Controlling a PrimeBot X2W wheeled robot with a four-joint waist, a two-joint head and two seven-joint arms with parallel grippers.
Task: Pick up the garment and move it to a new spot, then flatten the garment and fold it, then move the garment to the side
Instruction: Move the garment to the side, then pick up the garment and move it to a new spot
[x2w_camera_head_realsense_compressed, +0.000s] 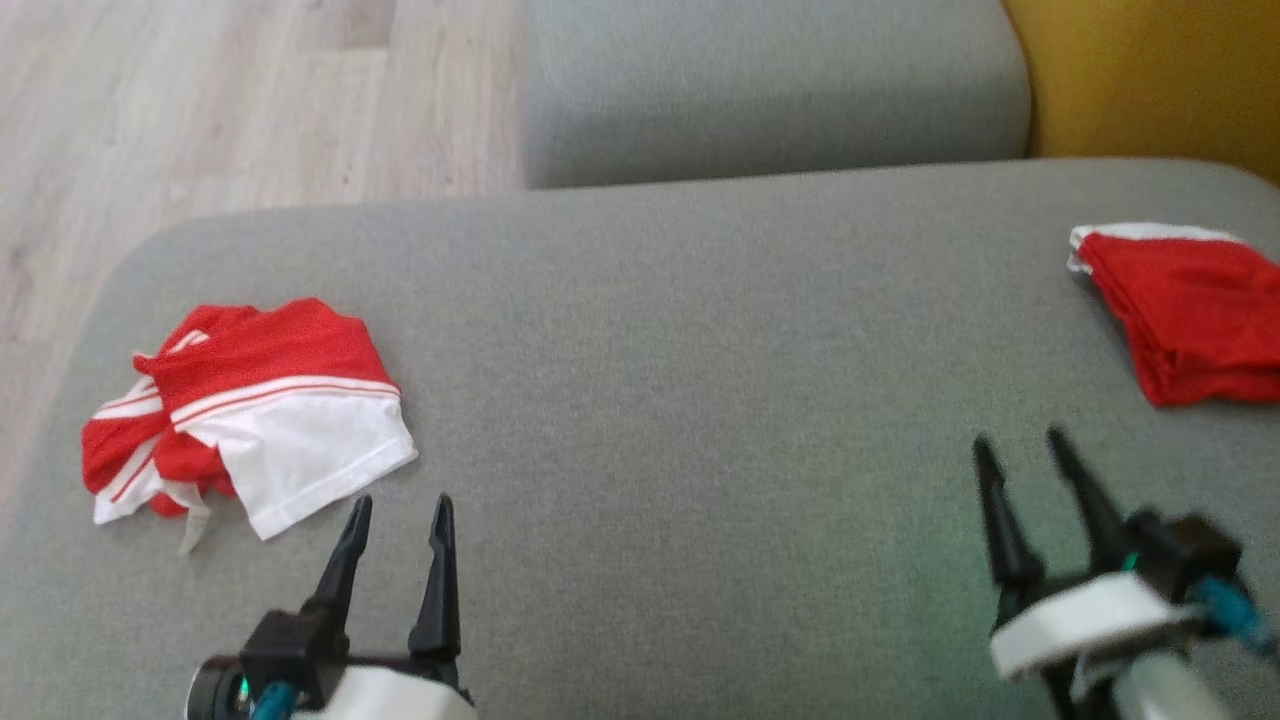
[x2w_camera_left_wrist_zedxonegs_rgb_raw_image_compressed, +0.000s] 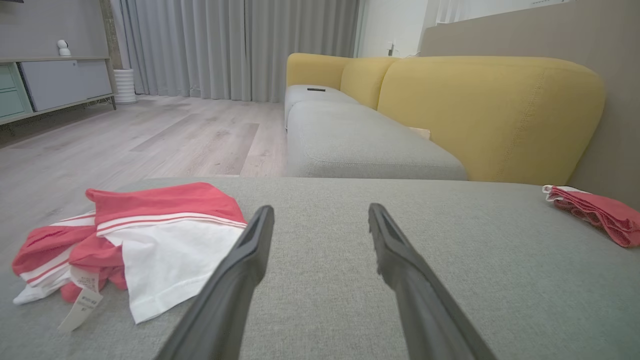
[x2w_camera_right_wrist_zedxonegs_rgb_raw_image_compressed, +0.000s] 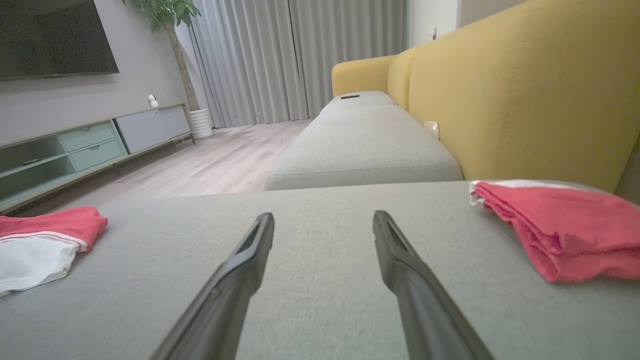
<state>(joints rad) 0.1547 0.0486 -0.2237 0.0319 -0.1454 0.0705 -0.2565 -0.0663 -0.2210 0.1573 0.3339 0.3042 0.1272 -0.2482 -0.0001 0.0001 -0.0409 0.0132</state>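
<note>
Two garments are lying on the cushion (x2w_camera_head_realsense_compressed: 700, 400): crumpled garment (x2w_camera_head_realsense_compressed: 250, 410) left, folded garment (x2w_camera_head_realsense_compressed: 1190, 320) right. Over it are hovering left gripper (x2w_camera_head_realsense_compressed: 402, 503) and right gripper (x2w_camera_head_realsense_compressed: 1020, 440), jaws spread, empty.

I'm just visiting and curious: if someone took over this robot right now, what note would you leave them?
Left end effector: open, empty, near the crumpled red-and-white garment, not touching it.
Right end effector: open, empty, above the grey cushion.
Done: nothing yet; a folded red garment lies at the cushion's right side.
To do: pick up, move, flatten, fold and set aside the crumpled one.
</note>
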